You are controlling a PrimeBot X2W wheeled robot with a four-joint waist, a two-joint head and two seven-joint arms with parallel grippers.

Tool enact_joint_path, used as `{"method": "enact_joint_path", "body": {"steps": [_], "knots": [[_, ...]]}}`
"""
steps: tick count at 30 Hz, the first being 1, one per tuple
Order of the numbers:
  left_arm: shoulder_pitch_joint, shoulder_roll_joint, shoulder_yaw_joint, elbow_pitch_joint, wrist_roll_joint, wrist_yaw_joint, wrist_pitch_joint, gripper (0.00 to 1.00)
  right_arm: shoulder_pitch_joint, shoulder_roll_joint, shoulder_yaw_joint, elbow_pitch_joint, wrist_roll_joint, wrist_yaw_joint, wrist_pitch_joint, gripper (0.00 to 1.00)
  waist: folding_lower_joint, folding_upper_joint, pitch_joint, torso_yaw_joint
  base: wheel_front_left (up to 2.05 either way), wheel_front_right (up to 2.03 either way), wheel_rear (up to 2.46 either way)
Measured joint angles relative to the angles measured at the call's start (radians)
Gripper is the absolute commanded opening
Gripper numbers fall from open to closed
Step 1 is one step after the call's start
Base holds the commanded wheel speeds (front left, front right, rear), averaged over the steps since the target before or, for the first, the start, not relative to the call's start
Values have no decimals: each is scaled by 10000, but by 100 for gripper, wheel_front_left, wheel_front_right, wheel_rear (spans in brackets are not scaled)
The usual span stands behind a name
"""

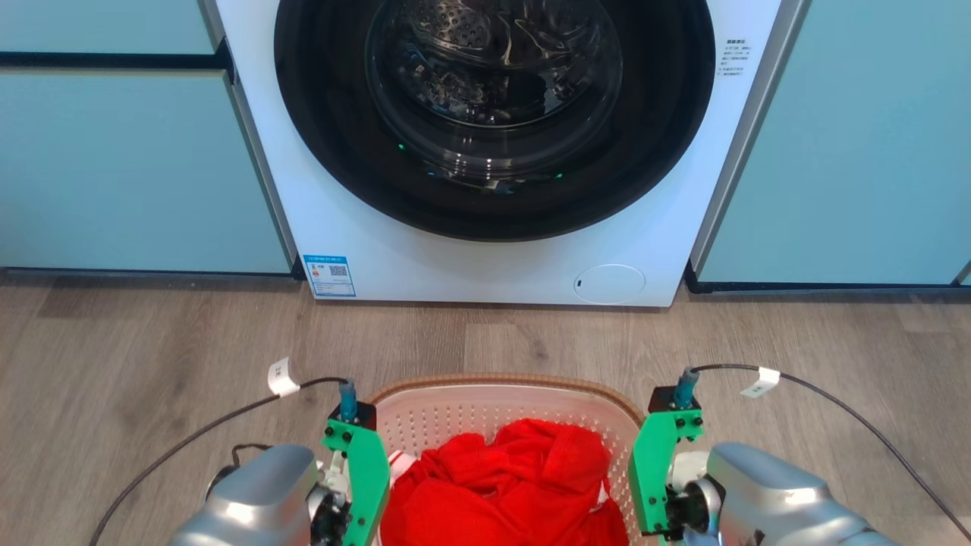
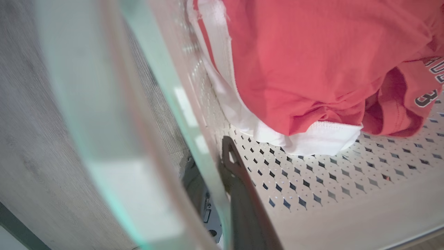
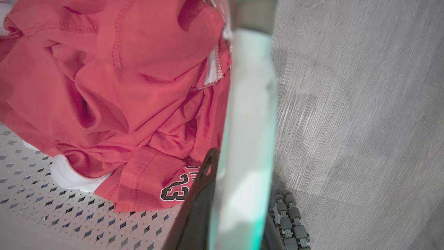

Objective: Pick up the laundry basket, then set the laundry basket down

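The laundry basket (image 1: 501, 381), white and perforated with a brown woven rim, sits low in the head view between my two arms, and red and white clothes (image 1: 501, 485) are heaped inside. My left gripper (image 2: 216, 163) straddles the basket's left side wall, one dark finger (image 2: 239, 184) inside and the other outside, shut on it. My right gripper (image 3: 225, 163) clamps the right side wall the same way, its inner finger (image 3: 203, 180) against the red shirt (image 3: 121, 104). The basket's rim blurs across both wrist views. Its underside is hidden.
A white washing machine (image 1: 493, 258) with a dark round door stands straight ahead on the wood floor (image 1: 152, 356), between pale teal cabinets (image 1: 129, 167). Black cables (image 1: 190, 436) loop out from both wrists. My base's roller wheel (image 3: 289, 218) shows below the right side wall.
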Motion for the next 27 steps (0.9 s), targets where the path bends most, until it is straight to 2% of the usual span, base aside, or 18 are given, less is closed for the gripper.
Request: {"method": "enact_joint_path", "body": {"steps": [27], "knots": [[1,67,-4,-144,2,2,353,0,-10,-2,370,21,414,0,2,0,1,0,-21,-2,0,0,0]]}}
